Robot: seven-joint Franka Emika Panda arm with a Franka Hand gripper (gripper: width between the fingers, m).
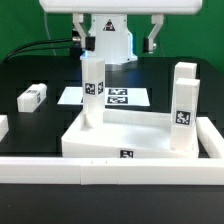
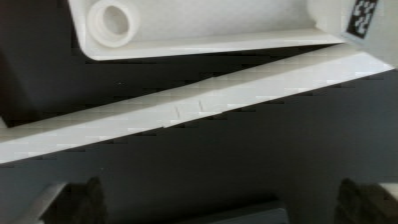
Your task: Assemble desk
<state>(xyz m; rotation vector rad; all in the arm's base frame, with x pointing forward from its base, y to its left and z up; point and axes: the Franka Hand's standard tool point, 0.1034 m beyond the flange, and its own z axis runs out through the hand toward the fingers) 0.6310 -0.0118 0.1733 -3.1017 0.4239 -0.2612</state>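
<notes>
In the exterior view the end effector [image 1: 90, 52] hangs at the 12 o'clock side of the scene, high over the counter on the near side of the border wall, and a leg [image 1: 93, 92] stands upright in the far corner of the desk top [image 1: 120, 135] on the exterior view's left. Its fingers stand wide apart with no leg between them, and no grip on the leg can be made out. The desk top is a white tray with a raised rim, lying on the black counter [image 1: 30, 125] near the middle of the view, against the low border wall [image 1: 60, 165] at 6 o'clock. A second leg [image 1: 183, 105] stands upright at its 3 o'clock corner, a black-and-white tag on its face. A third leg [image 1: 33, 96] lies flat on the counter at 9 o'clock, well apart from the tray. The marker board [image 1: 125, 97] lies just beyond the tray. In the wrist view both fingertips [image 2: 71, 200] show as dark blurred shapes, spread wide with nothing between them; beyond them run the tray's rim [image 2: 196, 105] and a corner socket [image 2: 118, 20].
</notes>
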